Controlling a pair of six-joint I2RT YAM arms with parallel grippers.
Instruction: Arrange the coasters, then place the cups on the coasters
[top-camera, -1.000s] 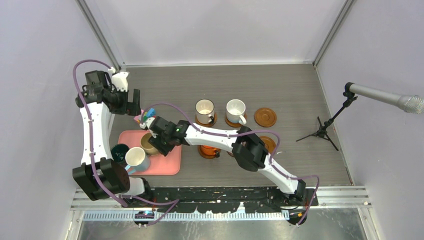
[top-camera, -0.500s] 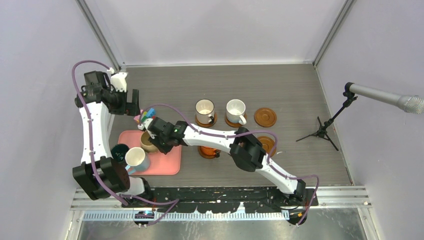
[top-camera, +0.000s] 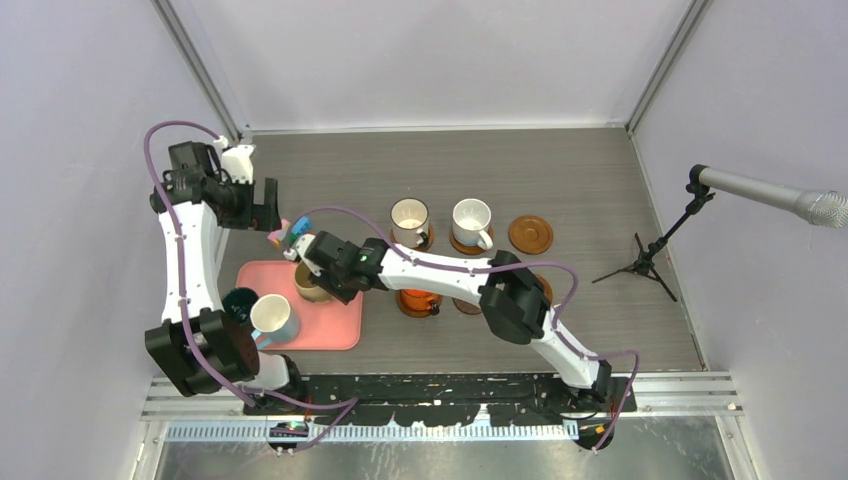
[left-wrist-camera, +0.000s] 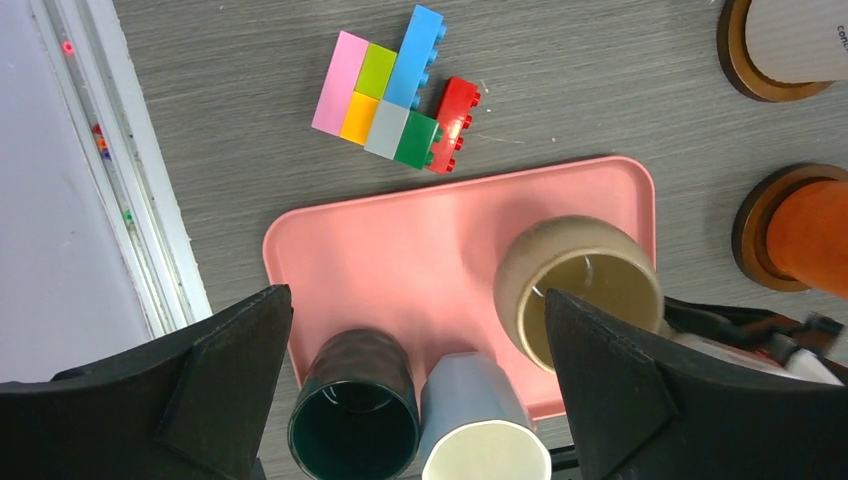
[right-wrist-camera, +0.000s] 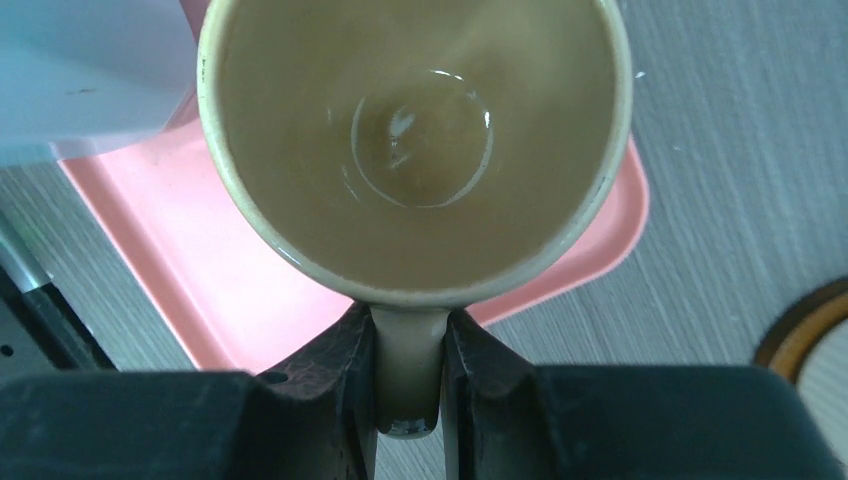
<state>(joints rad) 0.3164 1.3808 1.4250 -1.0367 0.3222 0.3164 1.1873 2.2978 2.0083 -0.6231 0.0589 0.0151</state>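
R end effector (right-wrist-camera: 408, 370) is pinched shut on the handle of the tan mug (right-wrist-camera: 415, 140), which is just above the pink tray's (right-wrist-camera: 250, 290) back middle, while L end effector (left-wrist-camera: 415, 340) is wide open w/ nothing held, so lift straight up, hold level, clear the tray lip, then carry to a free coaster (top-camera: 530, 234).

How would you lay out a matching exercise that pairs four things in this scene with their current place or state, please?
Column one:
1. tan mug
2. orange mug
3. light blue mug
4. left end effector

Column two:
A. open, holding nothing
B. standing on a coaster
C. handle clamped by the right end effector
D. standing on the pink tray, not gripped

Pairs: 1-C, 2-B, 3-D, 4-A
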